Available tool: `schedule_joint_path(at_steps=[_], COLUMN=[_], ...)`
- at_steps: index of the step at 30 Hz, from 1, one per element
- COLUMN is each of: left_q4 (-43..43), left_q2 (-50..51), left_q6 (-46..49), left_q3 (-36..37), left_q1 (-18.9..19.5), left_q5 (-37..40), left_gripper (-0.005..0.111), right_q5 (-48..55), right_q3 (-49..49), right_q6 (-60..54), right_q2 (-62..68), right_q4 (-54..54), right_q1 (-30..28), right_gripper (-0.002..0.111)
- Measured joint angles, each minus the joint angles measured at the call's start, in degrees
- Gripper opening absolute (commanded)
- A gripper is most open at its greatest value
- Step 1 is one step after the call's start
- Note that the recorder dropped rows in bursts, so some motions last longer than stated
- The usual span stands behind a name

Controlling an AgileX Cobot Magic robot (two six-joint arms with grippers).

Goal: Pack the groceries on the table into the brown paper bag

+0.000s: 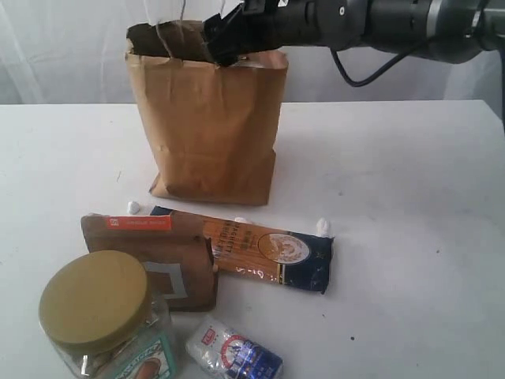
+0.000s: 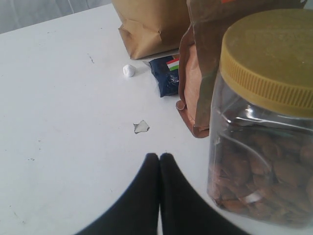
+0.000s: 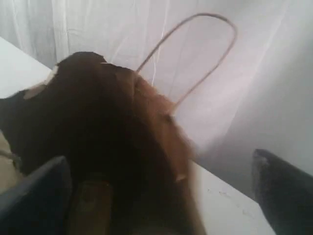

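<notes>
Your right end effector (image 1: 225,38) hangs at the mouth of the paper bag (image 1: 209,134), fingers spread wide with nothing clearly pinched between them. Your left end effector (image 2: 159,157) is pressed together and empty, well above the worktop (image 1: 410,237) just beside the jar (image 1: 102,316). Packing looks partly done at best, since four groceries lie outside the bag. The spaghetti pack (image 1: 272,253) lies closest to the bag's foot and the brown pouch (image 1: 158,257) covers one end of it. The jar and a small white-blue packet (image 1: 233,355) sit farther from the bag. You cannot tell from these views what is already inside the bag. The worktop is plain white and faintly scuffed, with a few white crumbs (image 1: 322,227) near the bag. Behind the bag hangs a pale curtain (image 1: 63,47).
</notes>
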Motion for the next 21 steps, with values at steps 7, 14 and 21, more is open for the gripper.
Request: schedule_joint_path(at_steps=[7,14,21], left_q4=[0.0,0.0,0.0], left_q2=[0.0,0.0,0.0], left_q6=[0.0,0.0,0.0], left_q3=[0.0,0.0,0.0], left_q1=[0.0,0.0,0.0], left_q5=[0.0,0.0,0.0], left_gripper=[0.0,0.0,0.0], right_q5=[-0.1,-0.1,2.2], right_q3=[0.0,0.0,0.0], right_q6=[0.0,-0.1,-0.1], right_q2=[-0.1,-0.5,-5.5], right_q4=[0.0,0.0,0.0], right_q1=[0.0,0.0,0.0], right_gripper=[0.096,0.096,0.096])
